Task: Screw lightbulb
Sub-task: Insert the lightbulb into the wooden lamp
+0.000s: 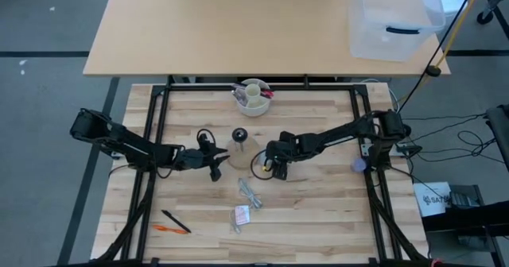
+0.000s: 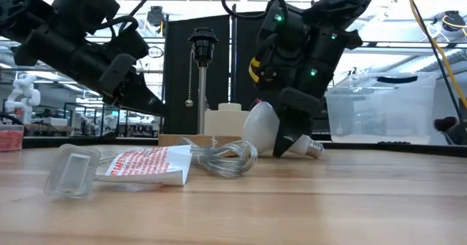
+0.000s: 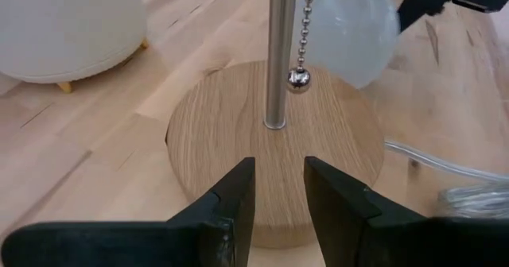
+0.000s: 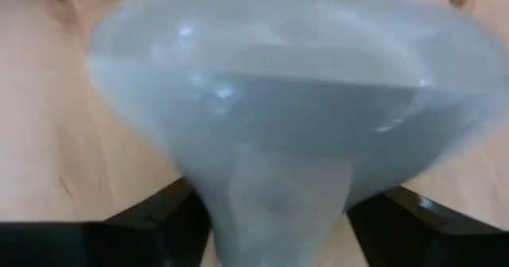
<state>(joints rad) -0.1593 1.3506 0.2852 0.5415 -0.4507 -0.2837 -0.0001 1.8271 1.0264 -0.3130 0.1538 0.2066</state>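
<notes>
Left hand, fingers slightly spread, hovers low just before the wooden lamp base; to its right, the right hand pinches the lightbulb lying on the worktop

Count on table: one lightbulb. One lamp base of wood, with one metal post and one bead pull chain. One cream cup. One coil of clear cord. One printed packet. One clear plastic bin on the far table. Two arms, one gripper each: left gripper, right gripper.
</notes>
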